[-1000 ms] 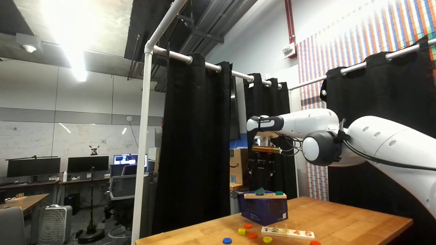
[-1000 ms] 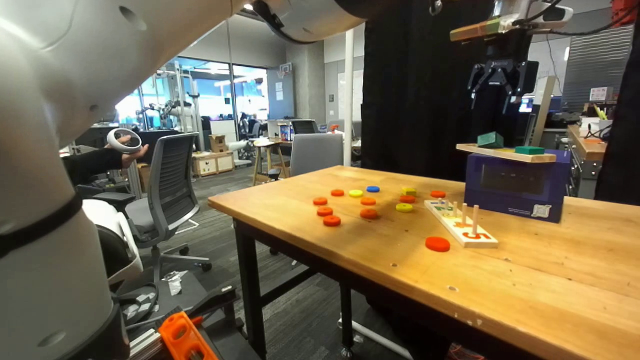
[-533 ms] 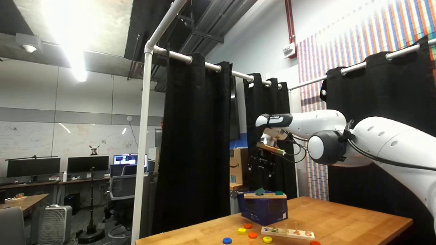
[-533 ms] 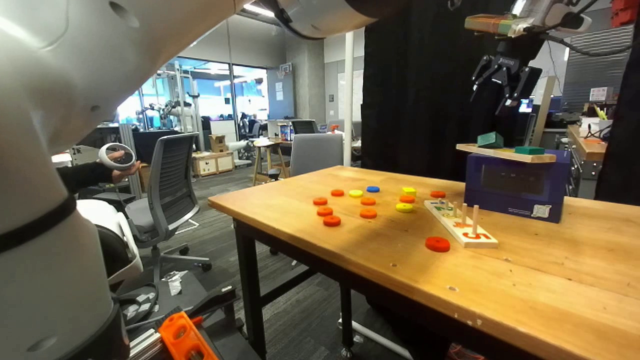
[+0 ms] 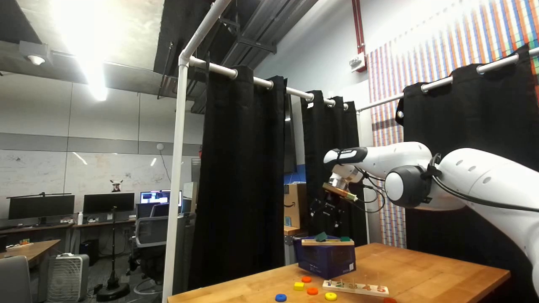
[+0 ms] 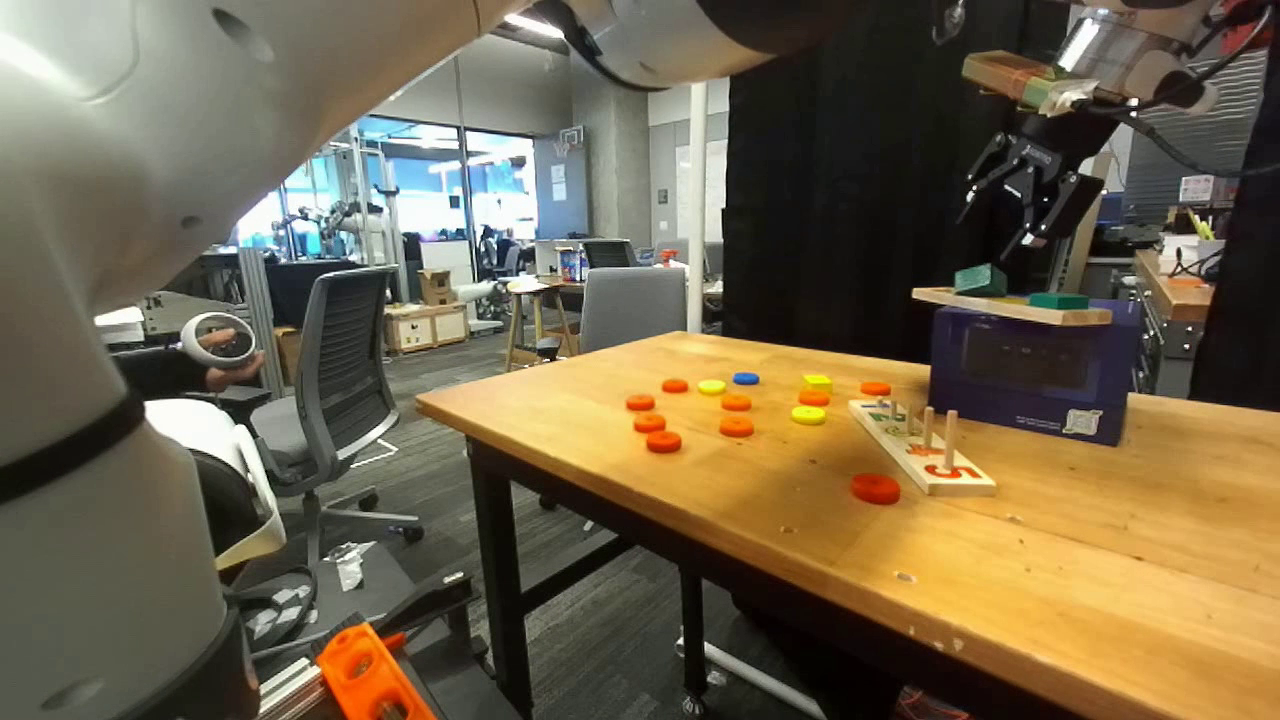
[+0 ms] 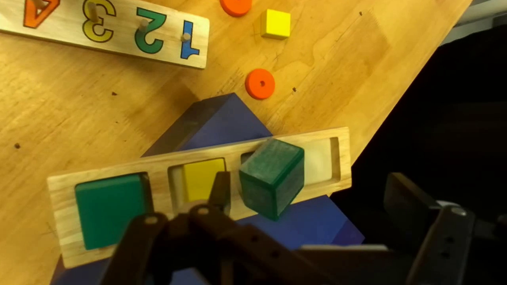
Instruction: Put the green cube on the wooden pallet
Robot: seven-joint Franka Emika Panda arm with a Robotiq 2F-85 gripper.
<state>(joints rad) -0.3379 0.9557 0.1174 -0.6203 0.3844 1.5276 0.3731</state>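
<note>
A green cube sits tilted, partly over a recess of the wooden pallet, with one corner overhanging its edge. A flat-lying green block fills the pallet's end recess, and a yellow block lies in another. The pallet rests on a blue box; the tilted cube also shows in both exterior views. My gripper is open and empty, its fingers wide apart. In both exterior views it hangs slanted above the pallet, apart from the cube.
The blue box stands on the table. Beside it lies a numbered peg board with upright pegs. A small yellow cube and several orange, yellow and blue discs lie around. A black curtain hangs behind.
My gripper has tilted from pointing straight down to a slant and has come lower. The cube, pallet and box have not moved.
</note>
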